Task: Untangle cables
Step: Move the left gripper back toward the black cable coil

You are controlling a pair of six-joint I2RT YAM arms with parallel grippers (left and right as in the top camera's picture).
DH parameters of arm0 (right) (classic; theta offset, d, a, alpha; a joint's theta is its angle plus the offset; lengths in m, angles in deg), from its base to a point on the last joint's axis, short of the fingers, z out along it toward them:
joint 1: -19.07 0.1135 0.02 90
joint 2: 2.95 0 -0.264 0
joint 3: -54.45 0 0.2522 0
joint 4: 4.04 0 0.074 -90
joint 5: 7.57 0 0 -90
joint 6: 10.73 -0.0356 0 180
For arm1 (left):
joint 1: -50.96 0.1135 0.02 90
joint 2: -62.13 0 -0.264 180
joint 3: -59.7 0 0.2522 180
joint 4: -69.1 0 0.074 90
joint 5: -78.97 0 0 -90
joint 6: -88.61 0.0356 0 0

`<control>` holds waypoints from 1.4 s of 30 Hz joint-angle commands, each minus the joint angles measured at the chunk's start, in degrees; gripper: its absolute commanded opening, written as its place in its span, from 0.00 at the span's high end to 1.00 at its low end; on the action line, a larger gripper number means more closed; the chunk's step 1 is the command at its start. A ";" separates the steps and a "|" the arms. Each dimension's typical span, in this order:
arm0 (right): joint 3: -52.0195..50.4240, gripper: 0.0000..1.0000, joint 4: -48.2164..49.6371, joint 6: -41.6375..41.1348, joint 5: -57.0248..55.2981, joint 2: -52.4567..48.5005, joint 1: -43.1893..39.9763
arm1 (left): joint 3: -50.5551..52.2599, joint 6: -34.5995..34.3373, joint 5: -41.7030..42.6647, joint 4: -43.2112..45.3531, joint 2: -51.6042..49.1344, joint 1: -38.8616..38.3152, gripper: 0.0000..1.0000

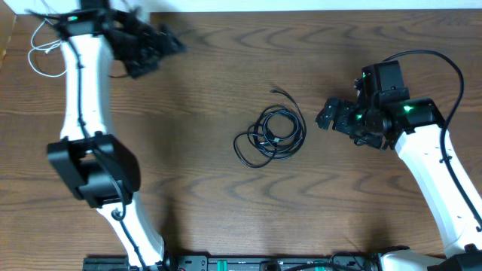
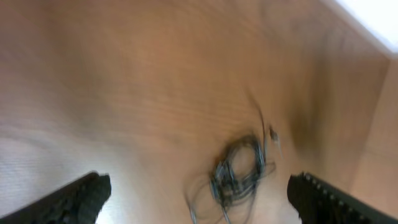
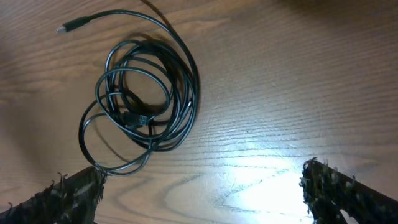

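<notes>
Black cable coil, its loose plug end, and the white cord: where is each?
black cable coil (image 3: 190,93), right wrist view, on the bunched strands at its right side.
loose plug end (image 3: 64,28), right wrist view, on the plug's tip.
white cord (image 1: 49,45), overhead view, on its tangled part.

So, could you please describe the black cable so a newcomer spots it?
Find the middle of the wooden table. A loose coil of thin black cable lies there, one plug end poking out. The other loose cord, top left, is white.
</notes>
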 commanded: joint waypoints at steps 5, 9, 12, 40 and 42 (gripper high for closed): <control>0.46 0.01 -1.46 1.01 -0.63 -0.20 0.15 | 0.72 3.17 1.57 -12.85 0.22 -7.10 0.04; 0.46 0.01 -2.58 1.01 -0.63 -0.20 0.17 | 0.72 3.13 -4.00 -19.52 4.07 -8.83 0.04; 0.46 0.01 -2.97 1.03 -0.63 -0.20 0.17 | 0.72 3.15 -7.76 -23.39 8.46 -10.01 0.04; 0.44 0.01 -2.49 0.96 -0.20 -0.20 0.17 | 40.44 -22.75 -11.32 8.81 33.44 -22.64 0.03; 0.44 0.01 -2.45 0.96 -0.20 -0.20 0.17 | 44.92 -26.56 -11.39 15.98 32.70 -24.79 0.03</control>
